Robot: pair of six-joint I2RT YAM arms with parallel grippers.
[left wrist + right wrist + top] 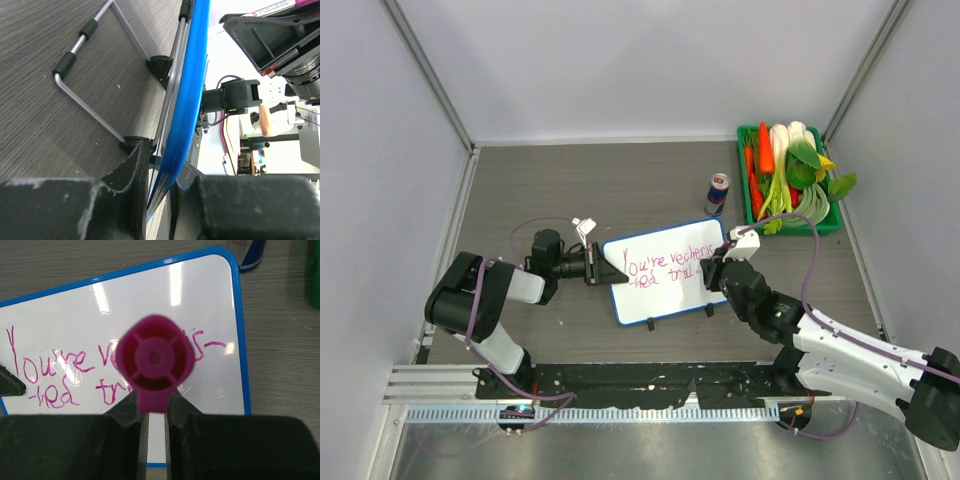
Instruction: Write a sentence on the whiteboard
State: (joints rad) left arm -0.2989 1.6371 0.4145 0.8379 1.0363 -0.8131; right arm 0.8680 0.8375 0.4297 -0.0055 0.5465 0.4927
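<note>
The counter has a grey-brown wood-grain top, matt, w/ only soft shadows, so the light is even. Three pale grey-white panels close it in: back wall, left wall, right wall. Alu. frame posts run along the corners btw. the panels. At the near edge lies a metal rail, then a shiny steel sheet. In the left wrist view a bright room shows behind, washed out but with some details clear.

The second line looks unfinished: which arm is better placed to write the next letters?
Right. The right tool is shut on the pink marker, pointed at the sentence; the left tool grips the whiteboard edge, bracing it.
</note>
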